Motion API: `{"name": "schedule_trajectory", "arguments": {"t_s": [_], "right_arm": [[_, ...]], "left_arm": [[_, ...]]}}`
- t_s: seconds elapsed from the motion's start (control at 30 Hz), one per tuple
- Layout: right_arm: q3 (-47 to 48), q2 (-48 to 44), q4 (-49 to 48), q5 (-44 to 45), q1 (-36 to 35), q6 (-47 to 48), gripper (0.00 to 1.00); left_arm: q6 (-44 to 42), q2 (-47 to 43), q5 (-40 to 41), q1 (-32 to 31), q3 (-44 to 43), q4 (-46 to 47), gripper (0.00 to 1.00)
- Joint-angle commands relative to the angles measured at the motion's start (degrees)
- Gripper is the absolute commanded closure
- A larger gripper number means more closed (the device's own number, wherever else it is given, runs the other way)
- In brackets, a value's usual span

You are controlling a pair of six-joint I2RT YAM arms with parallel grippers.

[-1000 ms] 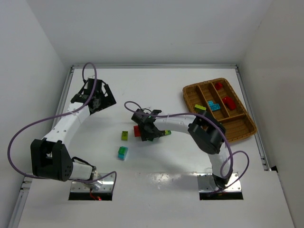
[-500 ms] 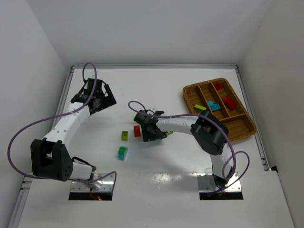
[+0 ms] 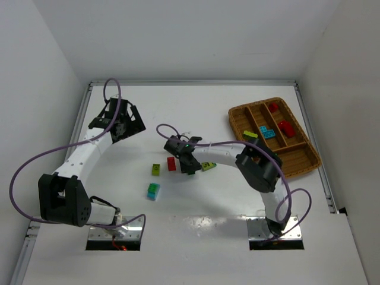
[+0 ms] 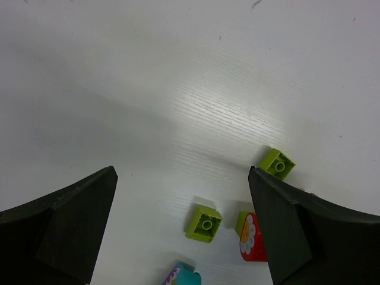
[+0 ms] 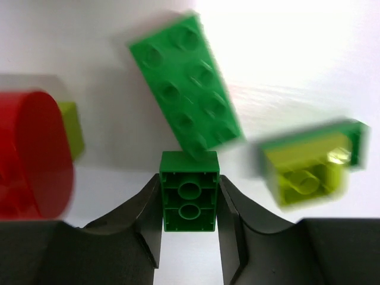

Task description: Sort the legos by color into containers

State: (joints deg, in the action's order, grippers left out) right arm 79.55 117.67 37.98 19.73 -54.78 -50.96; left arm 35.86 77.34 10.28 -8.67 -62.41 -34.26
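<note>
Clearly, the right gripper [image 5: 190, 181] pinched a small green brick [image 5: 190, 205] tight, and the wicker tray [image 3: 303, 157] sat well apart at three o'clock.

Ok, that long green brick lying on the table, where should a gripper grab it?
Across its two long sides, mid-length, from straight above. The long green brick lies flat, studs up, diagonal to the right gripper, which holds a small green brick, so the wrist would need turning.
</note>
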Motion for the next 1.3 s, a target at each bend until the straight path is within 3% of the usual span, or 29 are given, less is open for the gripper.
{"name": "schedule_trajectory", "arguments": {"t_s": [0.0,0.13,0.23,0.37,0.4,0.5,0.6,0.63,0.67,0.73,0.8,0.93,0.97,1.07,1.1,1.17,1.27], "right_arm": [[-3.1,-11.6,1.4,6.5,-0.3,1.0,0.80],[-13.6,-27.6,5.9,14.7,4.2,-3.4,0.79],[-26.0,-40.2,9.8,17.5,11.9,-7.9,0.79],[-34.1,-51.3,11.4,11.5,30.1,-8.1,0.79],[-34.9,-52.7,10.7,10.3,35.8,-7.1,0.79],[-36.7,-53.6,9.9,8.0,43.9,-6.5,0.77],[-36.7,-52.3,7.6,7.2,47.4,-6.5,0.73],[-36.7,-51.6,5.3,7.7,48.9,-6.0,0.67],[-36.7,-51.6,5.3,8.2,49.6,-6.0,0.55],[-35.1,-49.6,3.0,8.7,49.6,-3.5,0.38],[-31.3,-47.9,3.5,9.6,48.5,-2.7,0.30],[-27.1,-45.9,5.7,11.4,41.1,-1.2,0.32],[-26.6,-45.9,5.0,10.3,39.0,-0.4,0.38],[-26.6,-46.4,-3.9,4.2,27.5,6.8,0.46],[-26.0,-45.3,-7.2,-2.5,24.3,10.7,0.48],[-23.7,-42.4,-11.7,-5.1,14.9,18.3,0.45],[-17.1,-32.4,-9.3,-8.6,12.7,20.2,0.34]], "left_arm": [[-1.1,-1.4,-0.5,0.1,0.1,0.0,0.00],[-1.6,-0.9,-1.0,0.1,0.1,0.5,0.00],[-1.6,-0.4,-1.1,0.1,0.1,0.5,0.00],[-1.6,0.2,-1.1,0.1,0.1,0.5,0.00],[-1.6,0.2,-1.1,-0.4,0.1,1.0,0.00],[-1.6,0.2,-1.1,-0.4,0.1,1.0,0.00],[-1.6,0.2,-1.1,-0.9,0.1,1.0,0.00],[-1.6,0.7,-1.1,-0.9,0.1,1.0,0.00],[-1.6,0.7,-1.1,-0.9,0.1,1.0,0.00],[-1.6,0.7,-1.6,-0.9,0.1,1.0,0.00],[-1.6,0.7,-1.6,-0.9,0.1,1.0,0.00],[-1.1,0.7,-1.1,-1.4,0.1,1.0,0.00],[-1.1,0.7,-1.1,-1.4,0.1,1.0,0.00],[-1.1,0.7,-0.5,-1.4,0.1,1.0,0.00],[-1.1,0.7,-0.5,-1.4,0.1,1.0,0.00],[-1.1,0.7,0.0,-1.4,0.1,1.0,0.00],[-1.6,0.7,0.0,-1.4,0.1,1.0,0.00]]}}
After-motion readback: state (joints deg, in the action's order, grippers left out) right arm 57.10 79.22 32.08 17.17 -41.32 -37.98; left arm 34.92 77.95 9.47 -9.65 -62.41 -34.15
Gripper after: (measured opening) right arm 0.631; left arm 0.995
